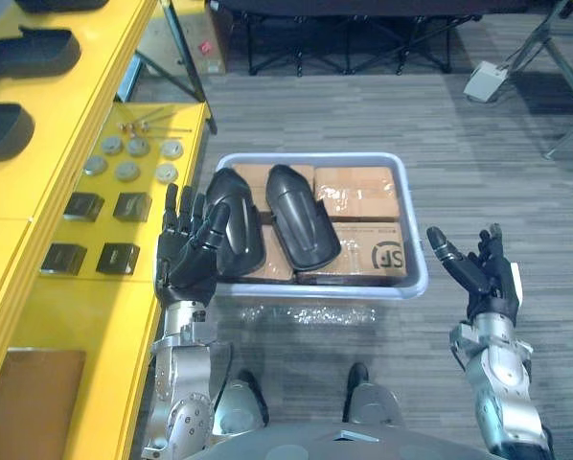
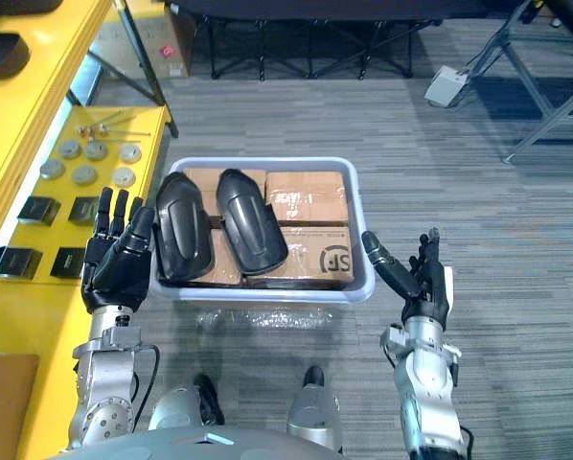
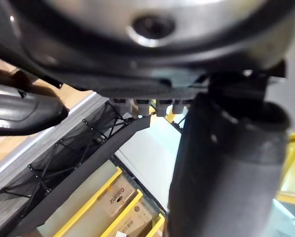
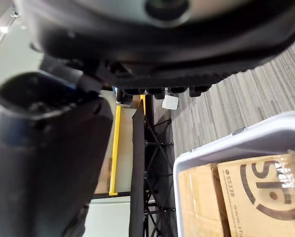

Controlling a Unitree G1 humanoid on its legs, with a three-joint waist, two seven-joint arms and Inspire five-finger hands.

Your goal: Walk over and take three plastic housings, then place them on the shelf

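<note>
Two black plastic housings (image 1: pixel 243 240) (image 1: pixel 301 216) lie side by side on cardboard boxes (image 1: pixel 358 196) in a pale grey bin (image 1: pixel 416 278) on the floor. My left hand (image 1: pixel 186 254) is raised in front of the bin's left edge, fingers straight and holding nothing, just beside the left housing. In its wrist view that housing (image 3: pixel 19 111) shows past the fingers. My right hand (image 1: pixel 483 273) is open to the right of the bin, apart from it. Three more black housings (image 1: pixel 28 50) (image 1: pixel 1 129) rest on the yellow shelf (image 1: pixel 37 192) at the left.
On the shelf's lower level lie several metal discs (image 1: pixel 128 158), small black blocks (image 1: pixel 100 206) and a brown board (image 1: pixel 28 393). A clear plastic bag (image 1: pixel 306 314) lies before the bin. Black folding legs (image 1: pixel 344 38) and a white box (image 1: pixel 485 81) stand beyond it.
</note>
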